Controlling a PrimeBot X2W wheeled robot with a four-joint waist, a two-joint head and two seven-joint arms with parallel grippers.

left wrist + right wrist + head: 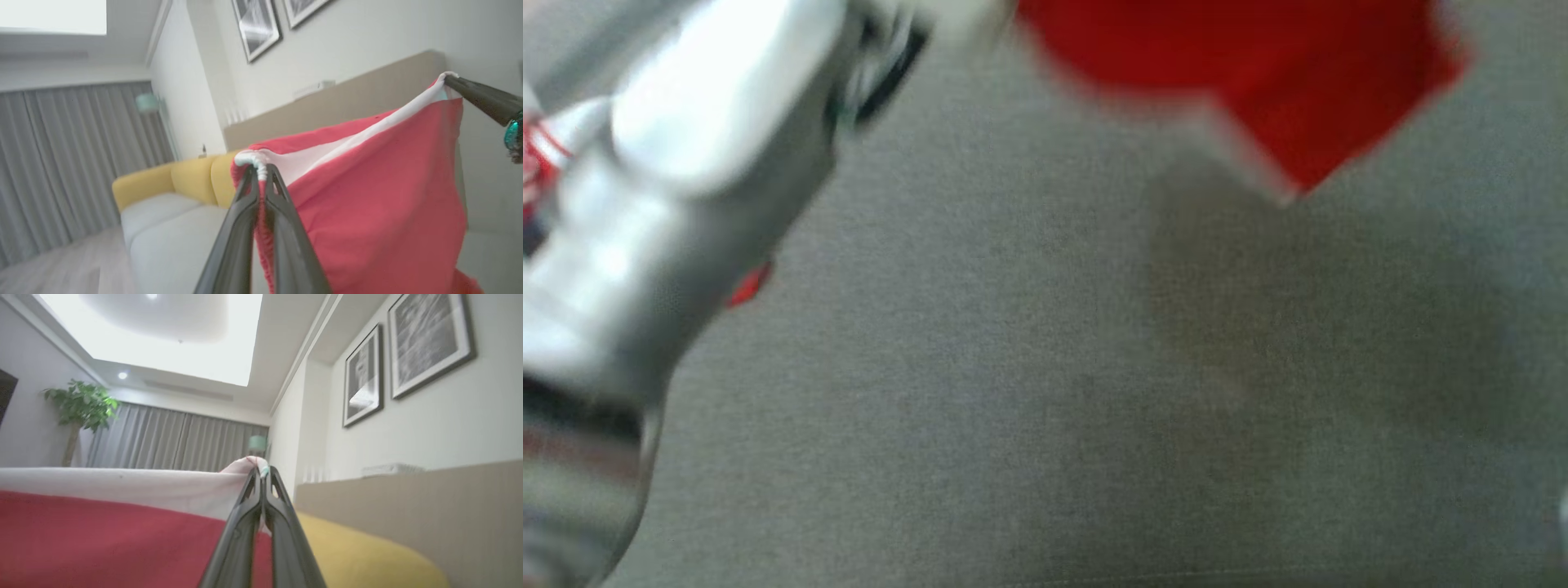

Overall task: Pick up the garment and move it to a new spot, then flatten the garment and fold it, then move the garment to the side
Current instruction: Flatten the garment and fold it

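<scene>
Our left claw [261, 173] is pinched together on the white banded edge of the red garment [367, 204], gripping one top corner. The cloth hangs down from its fingertips toward that view's right. Our right claw [263, 473] is likewise clamped on the white edge at the other top corner, and the left wrist view shows its dark fingers biting that far corner. The white edge stretches between our two claws, so the garment is held up in the air, spread between them. In the blurred head view the red cloth shows at the top over a grey fabric surface [1045, 367], with our pale forearm [670, 163] at the left. A yellow-backed sofa [192, 175] stands behind.
</scene>
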